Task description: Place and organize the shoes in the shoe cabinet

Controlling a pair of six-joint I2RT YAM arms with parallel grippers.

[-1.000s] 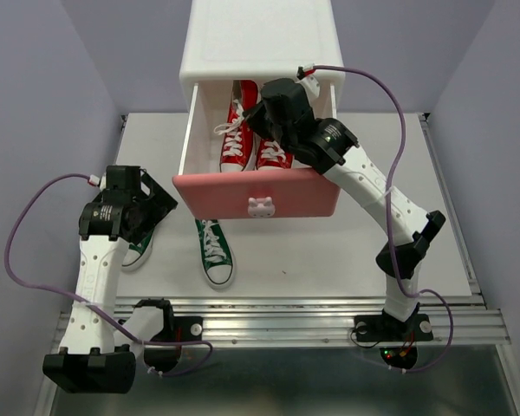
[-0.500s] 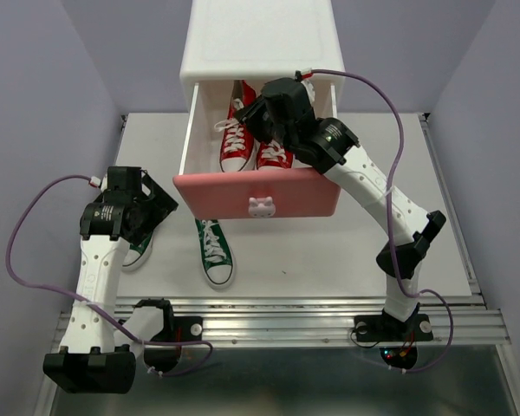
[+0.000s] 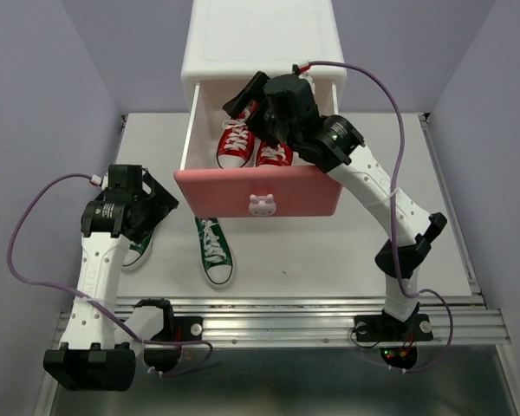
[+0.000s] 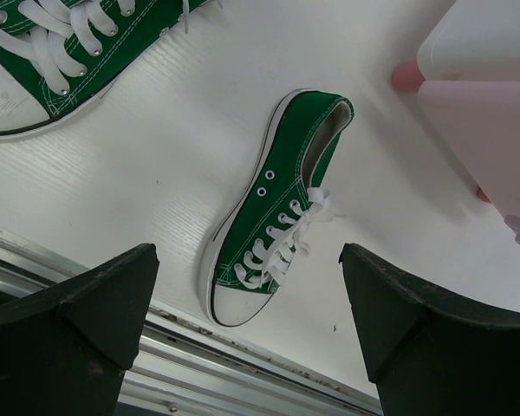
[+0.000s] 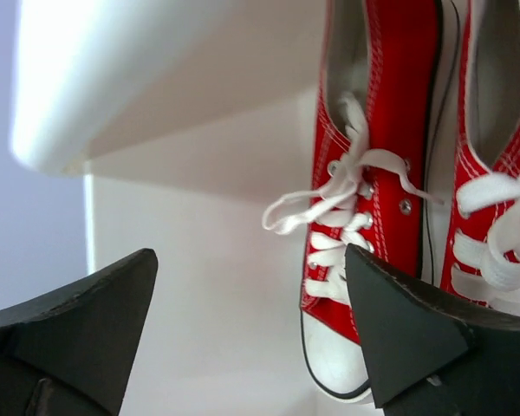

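Release step at the upper pink drawer (image 3: 256,192) of the white plastic shoe cabinet (image 3: 260,43), as judged from the pose. The right gripper (image 5: 250,251) hangs inside the drawer with its fingers (image 5: 78,338) spread wide and nothing between them. Bare drawer floor lies between the fingertips. The two red canvas low-top sneakers (image 5: 377,130) lie side by side on that floor, off towards one finger, toes towards the pink front.

To do this step well, the gripper should rise straight up. A sideways move risks snagging the loose white laces (image 5: 338,186), which lie close by that finger, or knocking the drawer wall.

The right arm reaches forward over the drawer front, elbow bent, wrist pitched down. The left arm stands nearly upright, wrist turned down over the white table (image 3: 347,251). The left gripper (image 4: 250,251) is likewise wide open and empty. One green canvas sneaker (image 4: 273,221) lies on the table below the gap between its fingers. The second green sneaker (image 4: 61,52) lies beyond one fingertip. Both likely await the other drawer.
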